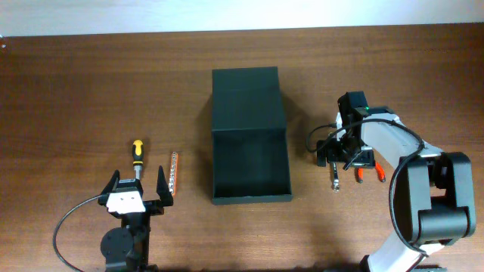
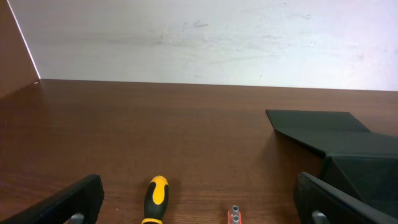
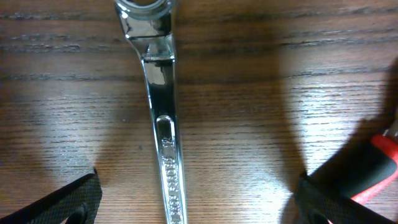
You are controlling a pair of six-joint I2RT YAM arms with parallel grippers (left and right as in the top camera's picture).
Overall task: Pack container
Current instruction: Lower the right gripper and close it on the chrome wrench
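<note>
The container (image 1: 250,185) is a dark green-black box in the middle of the table, its flap lid (image 1: 246,98) folded back and its inside bare. In the left wrist view the container (image 2: 348,146) shows at the right. My left gripper (image 1: 138,189) stands open near the front edge, just short of a yellow-and-black screwdriver (image 1: 138,153) and an orange bit strip (image 1: 174,175). Both lie between its fingers in the left wrist view, the screwdriver (image 2: 155,198) and the bit strip (image 2: 234,215). My right gripper (image 1: 342,155) hangs open over a chrome wrench (image 3: 165,124), which runs lengthwise between its fingers (image 3: 339,202).
Red-handled pliers (image 1: 370,172) lie just right of the wrench (image 1: 335,180), and one handle (image 3: 380,167) reaches the right finger's side. A black cable (image 1: 72,219) loops left of the left arm's base. A pale wall (image 2: 199,37) lies beyond the table's far edge.
</note>
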